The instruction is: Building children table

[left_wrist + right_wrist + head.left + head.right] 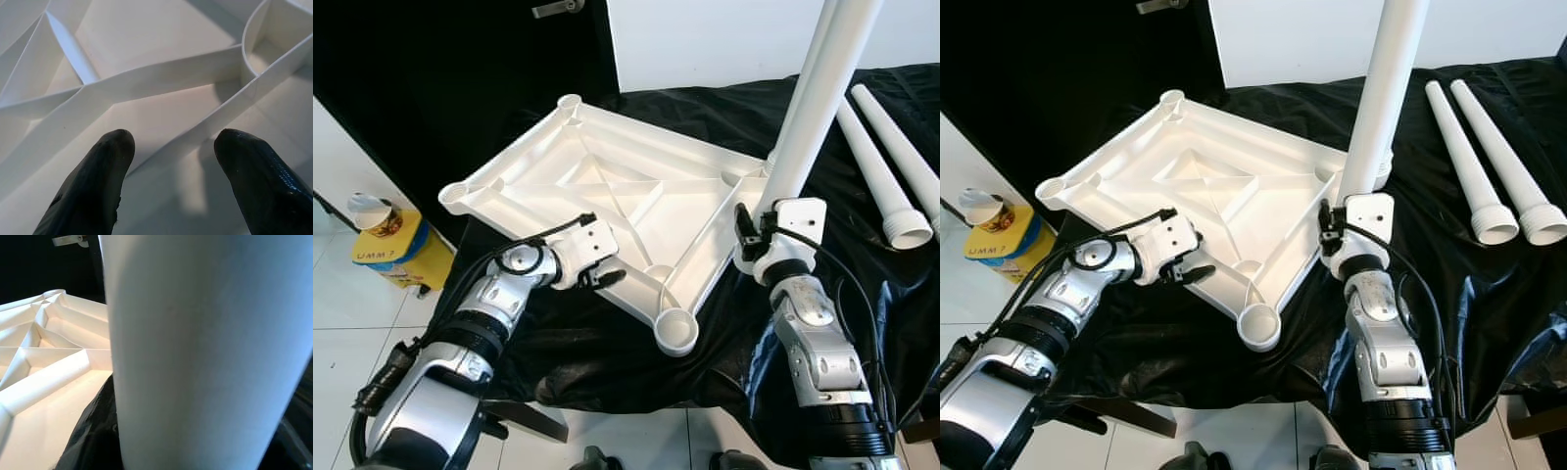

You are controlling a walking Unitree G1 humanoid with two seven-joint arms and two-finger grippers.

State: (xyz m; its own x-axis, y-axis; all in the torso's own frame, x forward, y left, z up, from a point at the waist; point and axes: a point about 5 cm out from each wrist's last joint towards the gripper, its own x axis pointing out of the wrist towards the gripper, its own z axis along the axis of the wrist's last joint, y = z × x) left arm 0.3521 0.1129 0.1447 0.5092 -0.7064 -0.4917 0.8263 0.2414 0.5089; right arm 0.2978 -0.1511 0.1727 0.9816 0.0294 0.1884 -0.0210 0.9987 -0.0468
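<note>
I count one white tabletop (pixel 607 196), four white legs (pixel 818 98) (pixel 876 166) (pixel 911 147), and one yellow tub (pixel 396 250).

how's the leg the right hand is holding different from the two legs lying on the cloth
The held leg stands nearly upright at the tabletop's right corner, gripped by the right hand; the two spare legs lie flat side by side on the black cloth, untouched. The held leg's lower end is hidden behind the hand; the spare legs' open flared ends face the robot. All three are white tapered tubes.
</note>
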